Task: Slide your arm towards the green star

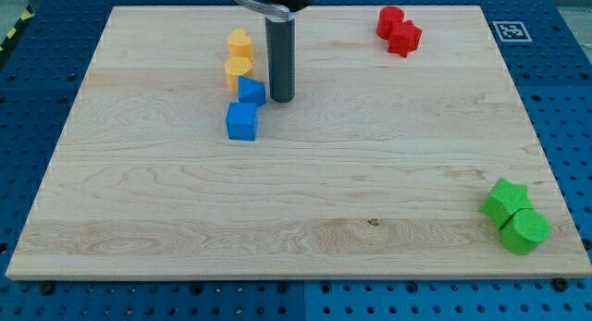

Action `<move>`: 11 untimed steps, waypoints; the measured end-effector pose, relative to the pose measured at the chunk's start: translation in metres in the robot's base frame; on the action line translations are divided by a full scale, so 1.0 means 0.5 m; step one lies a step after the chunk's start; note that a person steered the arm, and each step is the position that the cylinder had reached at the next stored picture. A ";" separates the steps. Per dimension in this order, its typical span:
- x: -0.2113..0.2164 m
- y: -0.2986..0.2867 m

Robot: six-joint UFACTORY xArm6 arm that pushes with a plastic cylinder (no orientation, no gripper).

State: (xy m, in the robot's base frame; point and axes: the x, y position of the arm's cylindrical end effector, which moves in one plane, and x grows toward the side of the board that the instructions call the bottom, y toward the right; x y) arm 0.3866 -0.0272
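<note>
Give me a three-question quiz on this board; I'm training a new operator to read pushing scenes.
1. True or false: my tip touches the green star.
2. Which block lies nearest my tip? A) a red block B) the upper blue block C) the green cylinder
3. Fill in: the yellow blocks lie toward the view's ____ from the blue pair.

Key: 1 false, since the star sits far off at the view's bottom right; 2 B; 3 top.
</note>
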 end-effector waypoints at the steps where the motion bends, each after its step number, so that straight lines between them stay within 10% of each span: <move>1: 0.000 -0.015; 9: 0.094 0.245; 11: 0.164 0.609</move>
